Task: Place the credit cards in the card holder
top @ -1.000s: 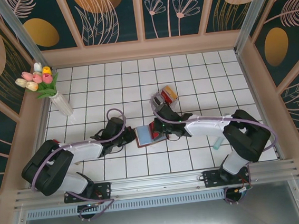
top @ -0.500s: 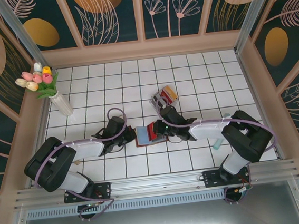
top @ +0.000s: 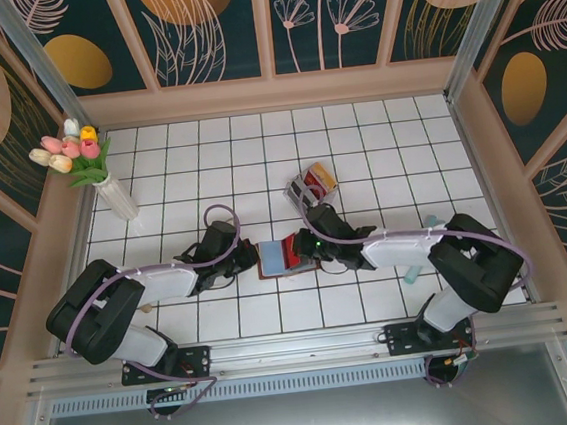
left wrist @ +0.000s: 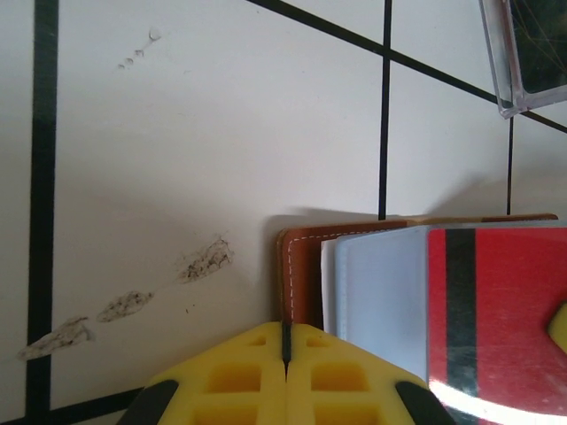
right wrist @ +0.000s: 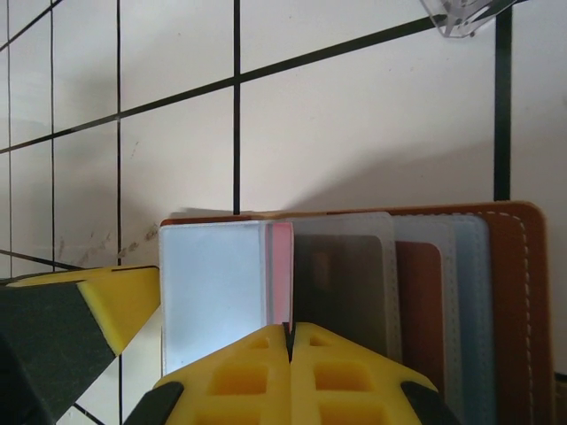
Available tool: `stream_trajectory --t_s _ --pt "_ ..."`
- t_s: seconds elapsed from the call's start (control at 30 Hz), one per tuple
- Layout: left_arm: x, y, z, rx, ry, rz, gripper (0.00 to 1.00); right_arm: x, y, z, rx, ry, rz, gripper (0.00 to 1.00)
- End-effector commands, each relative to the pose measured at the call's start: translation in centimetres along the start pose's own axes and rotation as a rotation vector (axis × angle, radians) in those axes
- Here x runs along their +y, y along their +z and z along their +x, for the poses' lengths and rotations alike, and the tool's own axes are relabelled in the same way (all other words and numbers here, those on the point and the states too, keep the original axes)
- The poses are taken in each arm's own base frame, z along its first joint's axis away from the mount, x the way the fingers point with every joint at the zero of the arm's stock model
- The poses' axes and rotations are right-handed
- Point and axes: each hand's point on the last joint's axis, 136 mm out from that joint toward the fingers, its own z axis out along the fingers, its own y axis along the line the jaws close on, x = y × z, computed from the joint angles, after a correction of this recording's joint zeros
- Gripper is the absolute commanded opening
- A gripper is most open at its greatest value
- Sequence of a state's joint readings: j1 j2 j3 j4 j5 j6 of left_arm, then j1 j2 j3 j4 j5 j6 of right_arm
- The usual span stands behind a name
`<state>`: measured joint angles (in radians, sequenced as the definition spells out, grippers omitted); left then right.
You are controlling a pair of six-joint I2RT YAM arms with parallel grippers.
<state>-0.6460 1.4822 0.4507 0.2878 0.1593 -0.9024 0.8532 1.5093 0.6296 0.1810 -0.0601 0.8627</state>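
Observation:
The brown card holder (top: pixel 284 257) lies open mid-table, between my two grippers. My left gripper (top: pixel 249 261) (left wrist: pixel 285 332) is shut, and the holder's stitched left edge (left wrist: pixel 303 274) runs into its seam. A pale blue sleeve (left wrist: pixel 376 292) lies flat on the holder's left side. My right gripper (top: pixel 313 251) (right wrist: pixel 290 332) is shut on a red credit card (top: pixel 295 251) (left wrist: pixel 496 310). That card shows as a pink strip (right wrist: pixel 281 266) between the blue sleeve and a grey sleeve (right wrist: pixel 341 283). Brown leather (right wrist: pixel 523 292) lies to the right.
A clear tray (top: pixel 313 184) of coloured cards stands just beyond the holder; its corner shows in both wrist views (left wrist: pixel 523 53) (right wrist: pixel 461 13). A white vase of tulips (top: pixel 110 189) stands at the far left. Raised walls border the tiled table.
The right gripper has slid a little nearer and rightward with the red card, which now shows more broadly over the holder. The left gripper has stayed on the holder's edge.

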Motion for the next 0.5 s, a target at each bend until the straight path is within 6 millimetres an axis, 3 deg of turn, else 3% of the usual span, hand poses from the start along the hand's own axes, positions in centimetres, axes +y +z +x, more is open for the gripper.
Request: stream_trajectory --t_s 0.0,0.47 --pt "0.0 0.0 0.2 0.007 -0.005 0.009 0.00 -1.5 -0.6 0.4 -0.005 -0.014 0.042 0.00" --pt "0.0 0.3 0.5 0.020 -0.006 0.015 0.00 -1.8 1.3 2.4 0.058 -0.001 0.005 0.00"
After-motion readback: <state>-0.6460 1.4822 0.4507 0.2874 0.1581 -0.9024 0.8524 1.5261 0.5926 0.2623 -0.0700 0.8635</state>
